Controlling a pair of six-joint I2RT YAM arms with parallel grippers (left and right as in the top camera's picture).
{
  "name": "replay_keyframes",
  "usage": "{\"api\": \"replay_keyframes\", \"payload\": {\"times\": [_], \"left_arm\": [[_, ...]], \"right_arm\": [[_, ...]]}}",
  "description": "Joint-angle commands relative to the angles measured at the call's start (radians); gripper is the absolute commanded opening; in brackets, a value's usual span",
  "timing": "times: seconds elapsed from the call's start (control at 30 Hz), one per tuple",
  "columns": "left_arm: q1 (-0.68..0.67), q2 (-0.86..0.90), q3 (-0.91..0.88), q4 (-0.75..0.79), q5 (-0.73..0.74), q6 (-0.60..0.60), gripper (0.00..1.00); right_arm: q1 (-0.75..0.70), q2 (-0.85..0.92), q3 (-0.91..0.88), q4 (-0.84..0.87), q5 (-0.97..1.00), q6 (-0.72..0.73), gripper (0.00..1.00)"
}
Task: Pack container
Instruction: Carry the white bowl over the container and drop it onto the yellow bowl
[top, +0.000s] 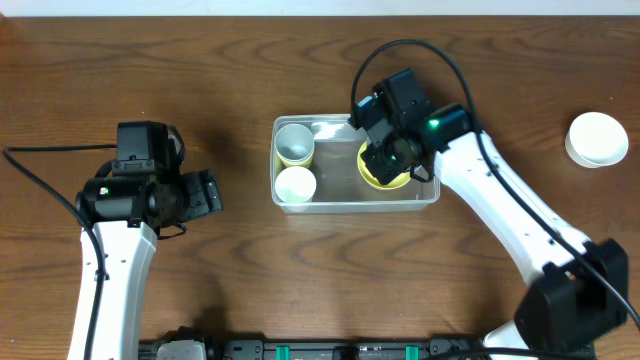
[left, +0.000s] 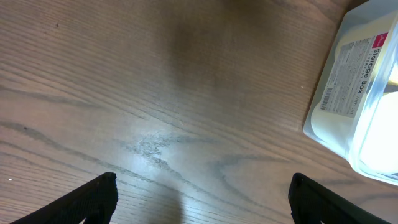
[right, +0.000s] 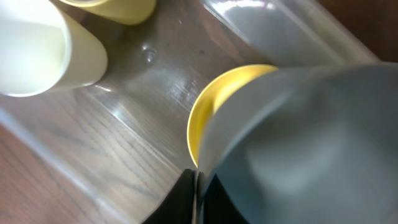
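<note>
Setting the grey bowl down into the yellow one in the container (top: 355, 203) looks like the step in hand. The container sits mid-table (top: 300, 280) and already holds two cups at its left end: a pale yellow one (top: 294, 143) at the back and a white one (top: 296, 184) at the front.

The R gripper (top: 388, 158) is over the container's right half. In the R wrist view its fingers stand narrow, one each side of the bowl rim (right: 211, 106), so it seems to be pinching it. The held bowl is a grey blur, so that's a judgement.

The L gripper (left: 202, 199) is wide open w/ nothing in it. It hovers over bare wood just left of the container, not touching it.

To do it well:
- Lower straight down till the bowl sits inside the yellow one, and don't open early or it'll tip.
- Keep the bowl off the right wall and clear of the cups. The yellow bowl is between them.
- Open only enough to clear the rim, then lift vertically so the inner finger doesn't hook the bowl.
- The thin plastic tub may slide if nudged. L arm is close enough to steady it if needed.

A white bowl (top: 598, 138) sits far right, well apart, prob. next.
</note>
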Motion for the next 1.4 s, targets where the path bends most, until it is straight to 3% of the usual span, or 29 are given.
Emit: {"api": "replay_keyframes", "payload": {"times": [0.0, 0.07, 0.23, 0.4, 0.47, 0.6, 0.73, 1.0, 1.17, 1.37], "left_arm": [[0.005, 0.004, 0.0, -0.002, -0.001, -0.013, 0.88], [0.005, 0.004, 0.0, -0.002, -0.001, -0.013, 0.88], [0.005, 0.004, 0.0, -0.002, -0.001, -0.013, 0.88], [0.005, 0.004, 0.0, -0.002, -0.001, -0.013, 0.88], [0.005, 0.004, 0.0, -0.002, -0.001, -0.013, 0.88], [0.005, 0.004, 0.0, -0.002, -0.001, -0.013, 0.88], [0.005, 0.004, 0.0, -0.002, -0.001, -0.013, 0.88], [0.005, 0.004, 0.0, -0.006, -0.001, -0.013, 0.88], [0.005, 0.004, 0.0, -0.01, -0.001, -0.013, 0.88], [0.005, 0.004, 0.0, -0.01, -0.001, -0.013, 0.88]], "right_arm": [[0.004, 0.027, -0.005, 0.005, 0.0, 0.005, 0.17], [0.004, 0.03, -0.005, 0.009, 0.001, 0.005, 0.29], [0.003, 0.02, -0.002, 0.027, 0.028, 0.015, 0.27], [-0.02, -0.042, 0.042, 0.024, 0.172, 0.133, 0.33], [-0.047, -0.08, 0.069, 0.028, 0.161, 0.167, 0.44], [-0.075, -0.11, 0.098, -0.01, 0.084, 0.153, 0.39], [-0.064, -0.105, 0.079, -0.076, 0.037, 0.117, 0.54], [-0.087, -0.106, 0.043, -0.055, 0.05, 0.206, 0.57], [-0.218, -0.123, 0.069, -0.048, 0.105, 0.323, 0.63], [-0.505, -0.124, 0.107, -0.017, 0.124, 0.285, 0.7]]}}
